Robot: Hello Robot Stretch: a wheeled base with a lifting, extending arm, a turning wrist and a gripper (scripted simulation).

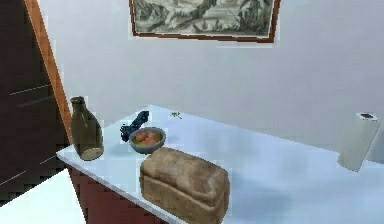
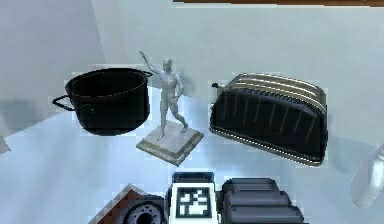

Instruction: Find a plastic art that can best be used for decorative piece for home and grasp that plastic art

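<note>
Since the pale grey statuette [image 2: 168, 105] stands upright on the counter [image 2: 60, 165], well inside the arm side view, the finding seems done and the grasp remains to do. Just left of the statuette is a black pot [image 2: 105, 98], and just right of it a toaster [image 2: 270, 115]. Below the statuette, at the picture's edge, sits the gripper [image 2: 148, 210] (how its claw stands, and whether it holds anything, I cannot tell).
</note>
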